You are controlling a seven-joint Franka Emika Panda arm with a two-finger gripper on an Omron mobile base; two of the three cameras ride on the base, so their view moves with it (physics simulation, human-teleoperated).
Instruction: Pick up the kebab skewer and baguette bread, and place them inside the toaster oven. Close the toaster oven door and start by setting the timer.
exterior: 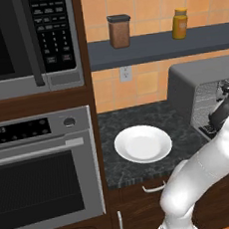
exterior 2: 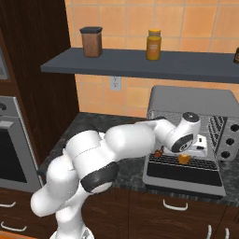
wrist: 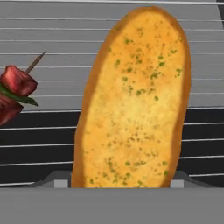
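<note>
Centre frame in the hand view, the baguette [wrist: 133, 100] lies on the oven [exterior 2: 191, 100] rack beside the skewer [wrist: 15, 89] at left; gripper [exterior 2: 196, 145] apparently clasps the loaf, though contact is hidden; release low, then withdraw straight

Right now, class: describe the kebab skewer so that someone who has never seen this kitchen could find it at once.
Find the grey toaster oven on the dark counter under the shelf, its door folded down. On the wire rack inside, beside the golden baguette bread, lies the kebab skewer: a thin stick with dark red meat chunks, not a herb-flecked loaf.
</note>
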